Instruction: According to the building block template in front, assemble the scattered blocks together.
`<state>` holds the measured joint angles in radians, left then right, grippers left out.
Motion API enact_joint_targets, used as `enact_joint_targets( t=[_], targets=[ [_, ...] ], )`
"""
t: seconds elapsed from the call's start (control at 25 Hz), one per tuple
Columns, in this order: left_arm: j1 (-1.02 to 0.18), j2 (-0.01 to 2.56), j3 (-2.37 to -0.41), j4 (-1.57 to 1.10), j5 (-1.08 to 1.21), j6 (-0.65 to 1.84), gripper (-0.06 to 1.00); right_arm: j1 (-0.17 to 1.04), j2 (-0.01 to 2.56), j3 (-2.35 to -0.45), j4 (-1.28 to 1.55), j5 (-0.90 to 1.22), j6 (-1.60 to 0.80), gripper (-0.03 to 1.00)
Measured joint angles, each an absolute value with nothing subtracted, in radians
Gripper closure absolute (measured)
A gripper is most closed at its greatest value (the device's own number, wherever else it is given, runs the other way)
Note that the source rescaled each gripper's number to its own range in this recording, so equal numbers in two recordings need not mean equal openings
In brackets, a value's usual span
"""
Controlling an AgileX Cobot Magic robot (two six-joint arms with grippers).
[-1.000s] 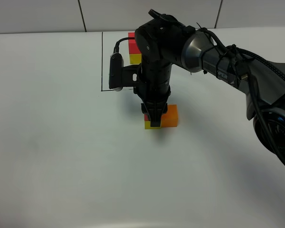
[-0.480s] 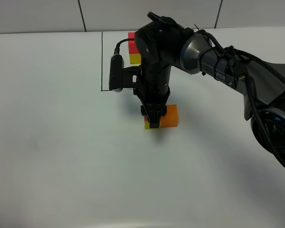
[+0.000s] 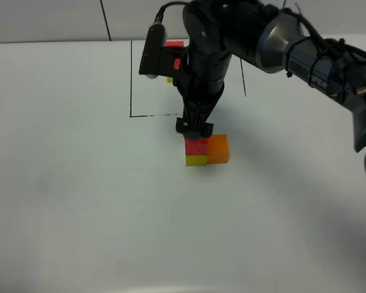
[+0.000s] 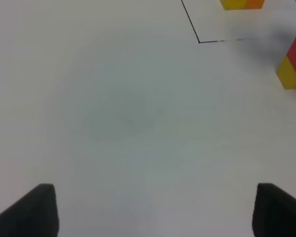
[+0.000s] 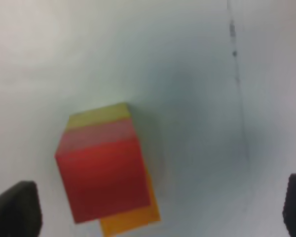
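Lifted clear since a second earlier, the right gripper (image 3: 195,129) hung spread, empty, above the red cube (image 3: 196,146) stacked squarely on yellow (image 3: 196,160), orange (image 3: 218,149) touching alongside, near the framed template (image 3: 174,44); left gripper's fingertips (image 4: 32,212) stood apart.

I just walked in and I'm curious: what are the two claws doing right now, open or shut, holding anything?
Left gripper: open, holding nothing.
Right gripper: open, empty, just above the red block.
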<state>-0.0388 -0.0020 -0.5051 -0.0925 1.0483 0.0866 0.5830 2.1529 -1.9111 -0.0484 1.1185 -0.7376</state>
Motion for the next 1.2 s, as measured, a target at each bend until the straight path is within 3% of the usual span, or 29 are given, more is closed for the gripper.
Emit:
enact_joint_targets(
  t=[0.32, 0.56, 0.88, 1.2],
  targets=[
    [-0.039, -0.002, -0.505, -0.093, 1.048, 0.087, 0.26, 0.502, 1.972, -1.872, -0.062, 1.129, -0.480, -0.03],
    [-0.039, -0.002, -0.505, -0.093, 1.048, 0.087, 0.26, 0.376, 1.785, -1.606, -0.077, 1.083, -0.279, -0.03],
    [-0.039, -0.002, -0.505, -0.093, 1.048, 0.088, 0.26, 0.238, 1.351, -1.290, -0.202, 0.995, -0.080, -0.03],
    [-0.039, -0.002, -0.505, -0.093, 1.048, 0.088, 0.26, 0.211, 0.935, -1.084, -0.200, 0.958, 0.027, -0.03]
  ],
)
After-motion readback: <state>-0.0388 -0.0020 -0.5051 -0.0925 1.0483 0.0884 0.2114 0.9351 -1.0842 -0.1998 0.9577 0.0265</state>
